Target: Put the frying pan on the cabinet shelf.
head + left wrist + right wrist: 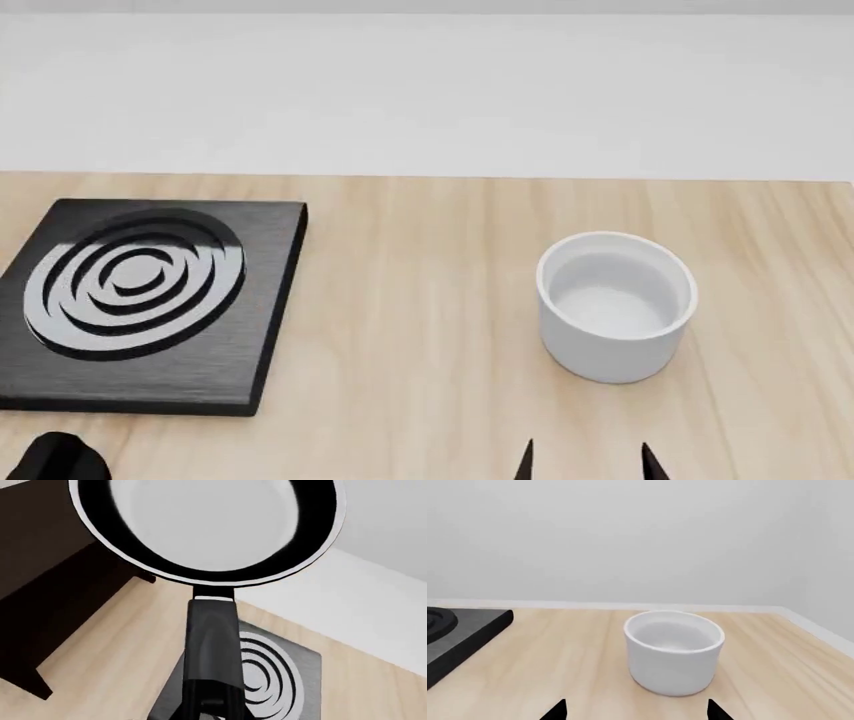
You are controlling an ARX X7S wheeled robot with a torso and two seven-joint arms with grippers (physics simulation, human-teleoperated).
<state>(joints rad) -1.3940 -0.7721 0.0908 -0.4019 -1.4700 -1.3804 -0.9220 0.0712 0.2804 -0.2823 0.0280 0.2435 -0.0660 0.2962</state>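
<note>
Left wrist: frying pan (207, 525) aloft over burner plate (280, 675), beside the cabinet shelf (47, 580); left tool's grip unseen, likely clenched on the stiff handle (213, 645); pan-end heavy, slippery.
Head: white cup (617, 305) on table (400, 300).
Right wrist: right tool (637, 712) released.

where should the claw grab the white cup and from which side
Grip the white cup across its outer wall, coming in level from the robot's side. It stands upright with no handle, and the right claw already faces it, tips spread narrower than the cup.
</note>
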